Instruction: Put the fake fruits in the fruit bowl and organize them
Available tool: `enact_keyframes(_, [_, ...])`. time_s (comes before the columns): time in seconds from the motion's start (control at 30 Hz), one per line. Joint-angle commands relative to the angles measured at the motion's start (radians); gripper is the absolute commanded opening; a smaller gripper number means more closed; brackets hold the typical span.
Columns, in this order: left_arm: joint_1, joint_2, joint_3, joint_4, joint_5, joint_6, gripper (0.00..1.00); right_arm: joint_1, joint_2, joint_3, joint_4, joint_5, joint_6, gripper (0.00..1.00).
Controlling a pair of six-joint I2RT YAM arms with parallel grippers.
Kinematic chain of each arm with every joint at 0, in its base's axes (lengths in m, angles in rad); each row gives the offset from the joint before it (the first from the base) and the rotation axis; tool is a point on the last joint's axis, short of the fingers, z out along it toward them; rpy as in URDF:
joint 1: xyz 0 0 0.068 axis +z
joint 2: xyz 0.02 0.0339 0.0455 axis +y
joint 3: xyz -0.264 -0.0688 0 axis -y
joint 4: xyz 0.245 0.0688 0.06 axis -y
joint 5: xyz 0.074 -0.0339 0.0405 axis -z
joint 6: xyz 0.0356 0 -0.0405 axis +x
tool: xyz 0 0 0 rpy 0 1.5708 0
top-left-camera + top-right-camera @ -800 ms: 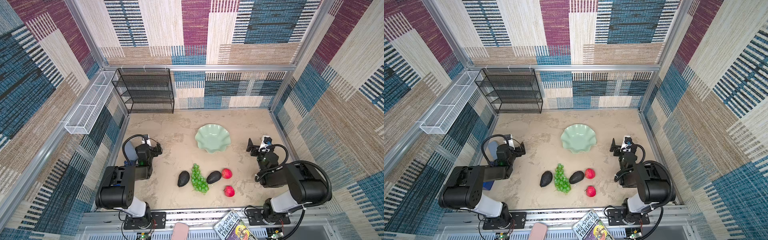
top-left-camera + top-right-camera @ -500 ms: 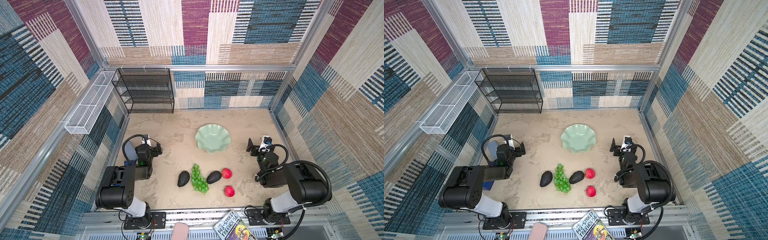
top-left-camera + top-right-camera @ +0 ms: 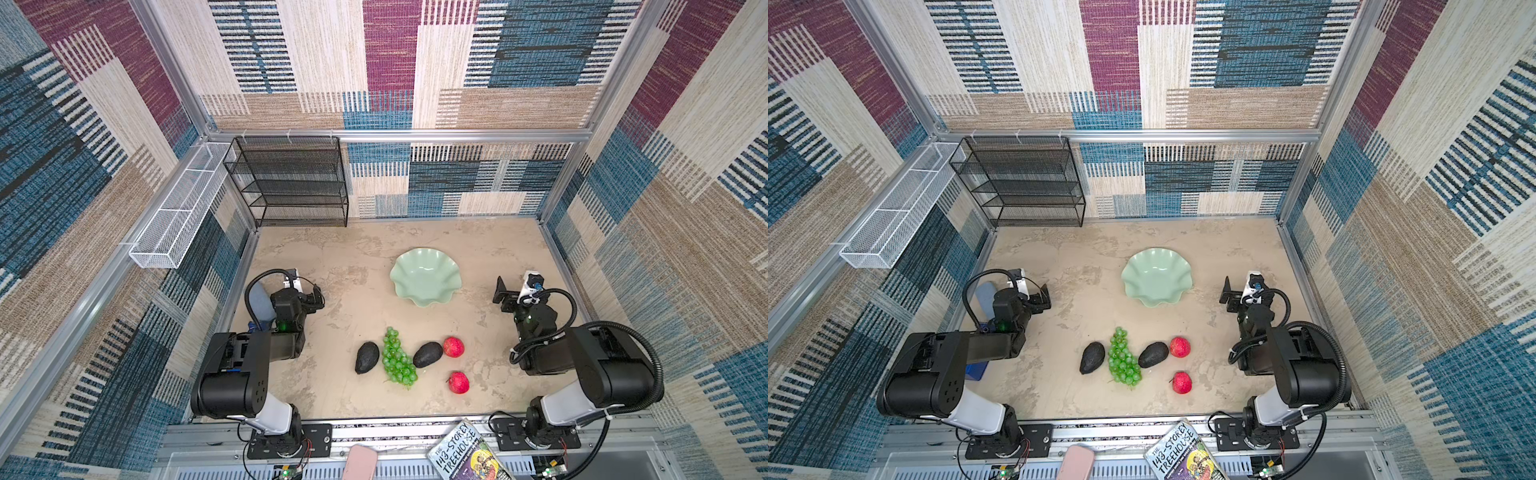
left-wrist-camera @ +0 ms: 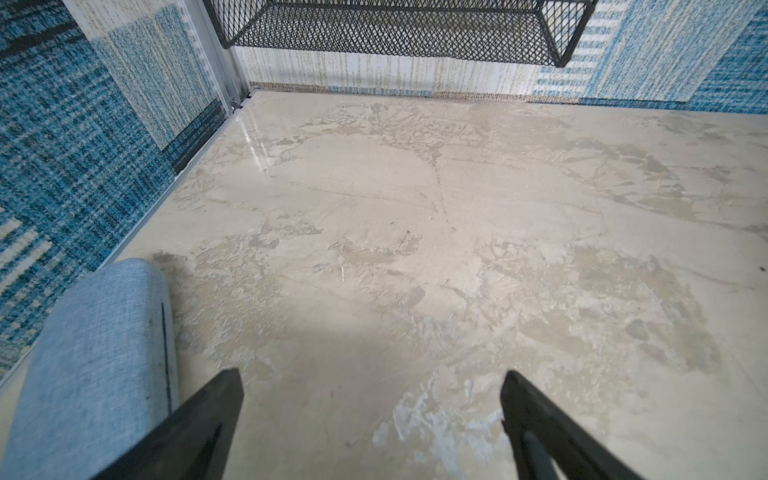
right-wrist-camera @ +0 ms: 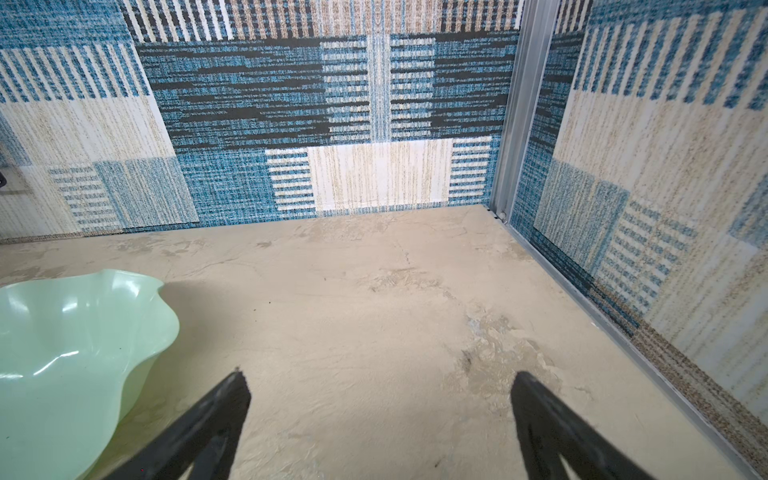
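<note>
Patchwork carpet walls (image 3: 540, 62) close in a mottled beige table (image 3: 332, 257). Our left gripper (image 4: 370, 376) and right gripper (image 5: 380, 376) both stand spread wide and empty above bare table, one near each side edge. The fruit bowl (image 3: 426, 274) sits empty about mid-table, a little toward the right edge. The fake fruits lie close to the front edge: an avocado (image 3: 367, 357), the grapes (image 3: 398, 362) just beside it, a second avocado (image 3: 428, 354), then a rear red fruit (image 3: 453, 346) and a front red fruit (image 3: 459, 382).

We judge the first pick to be the step in hand. We would send the right gripper to the front red fruit, which lies clear of the rest, close across its middle, and let it go low in the bowl so it cannot roll back out. The grapes want a hold across the thick of the bunch.

Neither wrist view shows any fruit, and the right wrist view cuts the bowl off. Whether the rear red fruit touches the second avocado we cannot tell. A grey fabric pad (image 4: 95, 353) beside the left gripper runs out of frame.
</note>
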Motion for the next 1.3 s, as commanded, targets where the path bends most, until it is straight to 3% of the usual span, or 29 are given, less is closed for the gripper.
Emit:
enact_keyframes(0.0, [0.001, -0.003, 0.003, 0.013, 0.003, 0.020, 1.00, 0.002, -0.003, 0.007, 0.015, -0.001, 0.012, 1.00])
enact_keyframes(0.4, [0.010, -0.007, -0.002, 0.020, 0.023, 0.018, 0.98, 0.001, -0.033, 0.007, -0.006, 0.028, 0.023, 1.00])
enact_keyframes(0.5, [-0.001, -0.089, 0.034, -0.093, -0.011, 0.020, 0.97, 0.007, -0.049, -0.013, 0.016, 0.017, 0.010, 1.00])
enact_keyframes(0.53, [-0.002, -0.137, 0.065, -0.187, -0.031, 0.018, 0.97, 0.020, -0.082, 0.009, -0.054, 0.030, -0.004, 1.00])
enact_keyframes(0.6, [-0.003, -0.231, 0.143, -0.384, -0.067, -0.008, 0.98, 0.032, -0.200, 0.162, -0.437, 0.071, 0.025, 1.00])
enact_keyframes(0.67, [-0.002, -0.309, 0.236, -0.540, -0.047, -0.005, 0.99, 0.032, -0.267, 0.321, -0.675, 0.040, 0.086, 1.00])
enact_keyframes(0.77, [0.000, -0.385, 0.348, -0.710, -0.003, -0.080, 0.99, 0.030, -0.310, 0.417, -0.777, -0.006, 0.251, 1.00])
enact_keyframes(0.83, [0.002, -0.421, 0.415, -0.838, 0.034, -0.157, 0.99, 0.026, -0.320, 0.453, -0.864, -0.129, 0.230, 1.00])
enact_keyframes(0.97, [0.003, -0.487, 0.445, -1.000, 0.144, -0.158, 0.99, 0.042, -0.387, 0.470, -1.025, -0.356, 0.299, 1.00])
enact_keyframes(1.13, [0.003, -0.541, 0.454, -1.098, 0.126, -0.189, 0.95, 0.243, -0.479, 0.529, -1.464, -0.192, 0.316, 0.98])
enact_keyframes(1.27, [0.002, -0.558, 0.476, -1.156, 0.119, -0.195, 0.95, 0.377, -0.569, 0.489, -1.704, -0.169, 0.420, 0.95])
